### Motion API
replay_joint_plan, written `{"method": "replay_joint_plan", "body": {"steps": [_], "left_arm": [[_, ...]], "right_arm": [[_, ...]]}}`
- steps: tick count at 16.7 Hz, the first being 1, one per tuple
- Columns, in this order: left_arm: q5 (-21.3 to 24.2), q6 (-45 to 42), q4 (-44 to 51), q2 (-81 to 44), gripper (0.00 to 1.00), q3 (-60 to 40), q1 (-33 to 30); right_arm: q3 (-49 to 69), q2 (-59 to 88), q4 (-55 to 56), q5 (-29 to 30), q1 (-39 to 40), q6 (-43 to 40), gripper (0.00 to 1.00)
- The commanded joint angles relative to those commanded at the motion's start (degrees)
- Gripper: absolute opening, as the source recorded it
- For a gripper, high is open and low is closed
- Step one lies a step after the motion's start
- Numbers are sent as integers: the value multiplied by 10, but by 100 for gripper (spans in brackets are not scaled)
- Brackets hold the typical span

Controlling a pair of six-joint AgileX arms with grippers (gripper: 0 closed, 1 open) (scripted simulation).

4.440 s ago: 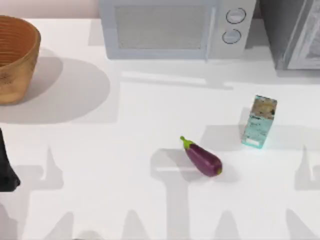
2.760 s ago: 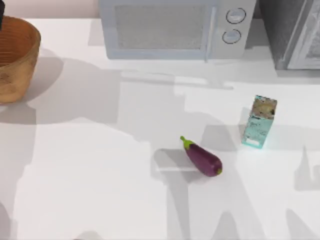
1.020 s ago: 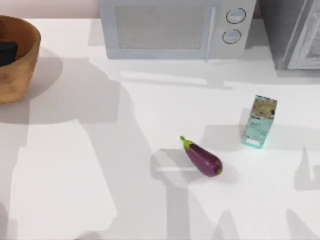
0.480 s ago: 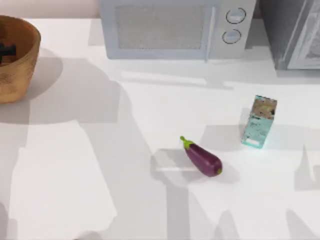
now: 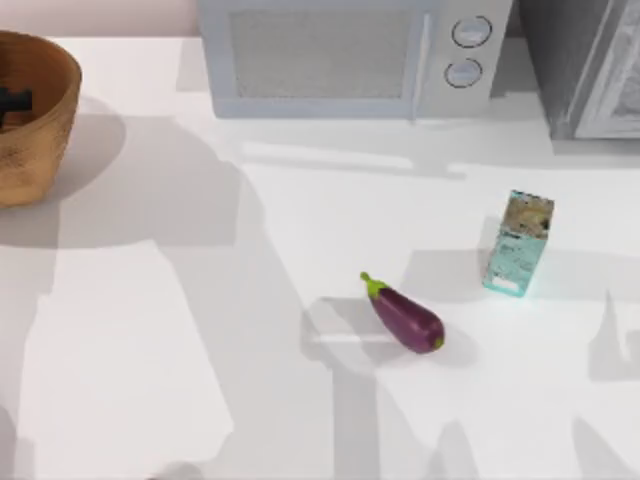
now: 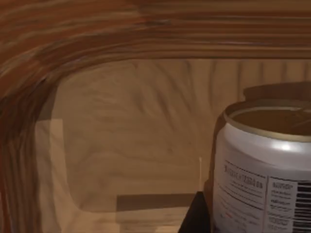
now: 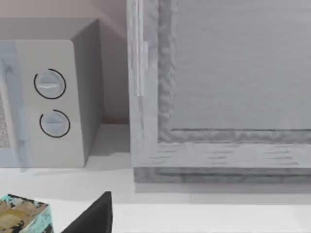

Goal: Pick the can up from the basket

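Left gripper (image 5: 12,100) reached down inside the basket (image 5: 48,130), just beside the can (image 6: 265,170); jaw state could not be told. Can stood upright on the basket's floor, near its wall. Eggplant (image 5: 405,315) and carton (image 5: 518,243) lay well apart from the basket, right of it.
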State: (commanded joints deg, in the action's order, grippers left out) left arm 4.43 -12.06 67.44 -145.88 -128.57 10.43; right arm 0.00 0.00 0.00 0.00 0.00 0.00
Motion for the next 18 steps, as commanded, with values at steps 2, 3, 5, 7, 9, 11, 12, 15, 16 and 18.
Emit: {"method": "replay_joint_plan", "body": {"steps": [2,3,5,7,9,11,12,15,16,18], "left_arm": [[0,0,0,0,0,0,0],[0,0,0,0,0,0,0],[-3,5,5,34,0,18,2],[-4,6,0,44,0,28,1],[-4,9,-16,73,0,54,-1],[-5,13,-41,117,0,94,-5],[-6,16,-58,147,0,121,-8],[-10,24,-115,258,0,222,-18],[-11,27,-135,302,0,262,-21],[-14,34,-176,399,0,347,-28]], "right_arm": [[0,0,0,0,0,0,100],[0,0,0,0,0,0,100],[0,0,0,0,0,0,100],[0,0,0,0,0,0,100],[0,0,0,0,0,0,100],[0,0,0,0,0,0,100],[0,0,0,0,0,0,100],[0,0,0,0,0,0,100],[0,0,0,0,0,0,100],[0,0,0,0,0,0,100]]}}
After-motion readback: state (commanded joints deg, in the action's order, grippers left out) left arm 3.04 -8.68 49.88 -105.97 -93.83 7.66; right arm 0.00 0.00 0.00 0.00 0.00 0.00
